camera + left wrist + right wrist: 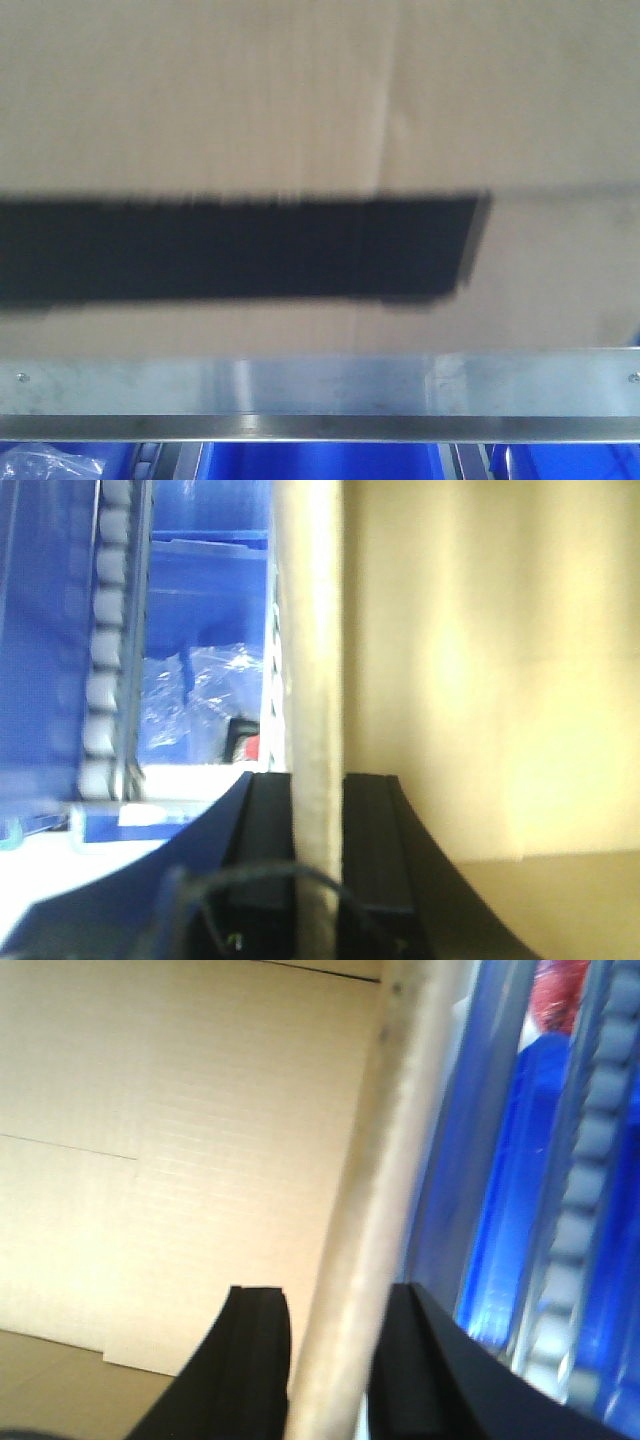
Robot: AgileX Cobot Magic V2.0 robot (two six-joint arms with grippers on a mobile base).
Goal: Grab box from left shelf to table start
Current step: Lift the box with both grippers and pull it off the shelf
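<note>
The box (300, 100), a brown carton with a black printed rectangle (230, 245), fills the front view just above the left shelf's brushed-steel rail (320, 385). No arms show in that view. In the left wrist view my left gripper (318, 780) is shut on the box's upright wall edge (310, 630), one black finger (268, 825) outside and the other inside against the pale inner face (480, 680). My right gripper (335, 1295) likewise straddles the opposite wall edge (380, 1160), its fingers (255, 1345) pressed close on either side, the inner face (180, 1110) to the left.
Blue plastic bins (320, 460) sit below the rail, one holding a clear bag (40, 465). A blue bin (200, 580) and a roller track (105, 630) stand close outside the box's left wall. Another blue bin (500, 1210) and rollers (590, 1160) flank the right wall.
</note>
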